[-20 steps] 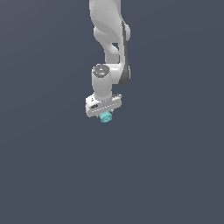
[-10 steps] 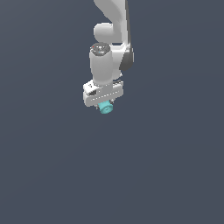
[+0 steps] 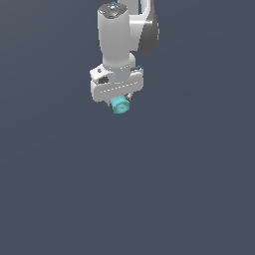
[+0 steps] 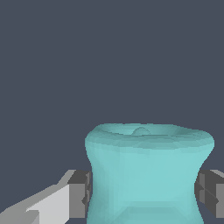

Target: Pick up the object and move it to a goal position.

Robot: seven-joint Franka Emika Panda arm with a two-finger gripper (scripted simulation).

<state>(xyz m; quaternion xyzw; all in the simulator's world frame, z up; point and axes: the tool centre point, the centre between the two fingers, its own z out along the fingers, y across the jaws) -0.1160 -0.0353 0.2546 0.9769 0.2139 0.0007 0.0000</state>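
Carry step in hand: the gripper (image 3: pixel 119 101) jaws are clamped on the teal object (image 3: pixel 120 105), held aloft. Judged next: travel to the goal, not visible, without loosening grip.

The white jointed arm (image 3: pixel 118 37) hangs vertically, its white pincer (image 3: pixel 119 102) pointing down, dark pads (image 4: pixel 82 192) clamped on the teal cylinder.

In the exterior view, the upper part of the teal cylinder (image 3: pixel 119 105) is hidden under the gripper (image 3: pixel 120 101), whose fingertips are too small to be made out, and the arm is cut off by the edge. In the wrist view, the cylinder's base and both fingers (image 4: pixel 78 194) are cropped.
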